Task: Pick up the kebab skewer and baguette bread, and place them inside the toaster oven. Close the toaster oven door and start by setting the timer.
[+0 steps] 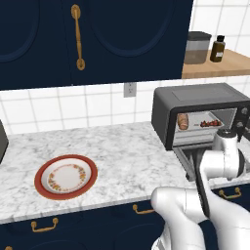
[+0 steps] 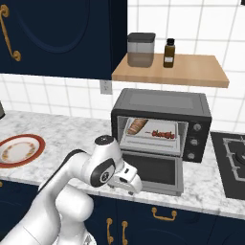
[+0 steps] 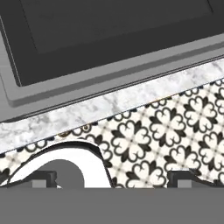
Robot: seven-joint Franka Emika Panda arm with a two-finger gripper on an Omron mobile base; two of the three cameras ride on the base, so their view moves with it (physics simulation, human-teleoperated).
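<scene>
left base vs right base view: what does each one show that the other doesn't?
Left base view alone: the wall outlet fully clear of the shelf, and brass drawer pulls left of the arm.
Right base view alone: the stove grate at right, and the oven's knobs head-on.
Both: toaster oven with its door dropped open, baguette and skewer inside, patterned plate, jar and bottle on the shelf.

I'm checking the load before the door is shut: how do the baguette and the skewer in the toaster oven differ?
The baguette is a thick golden-brown loaf; the skewer is a thin stick with dark red chunks. In the right base view the baguette lies at the left of the tray, angled, while the skewer lies at the right, nearly level. Both rest on the tray inside the toaster oven, whose door hangs open.
</scene>
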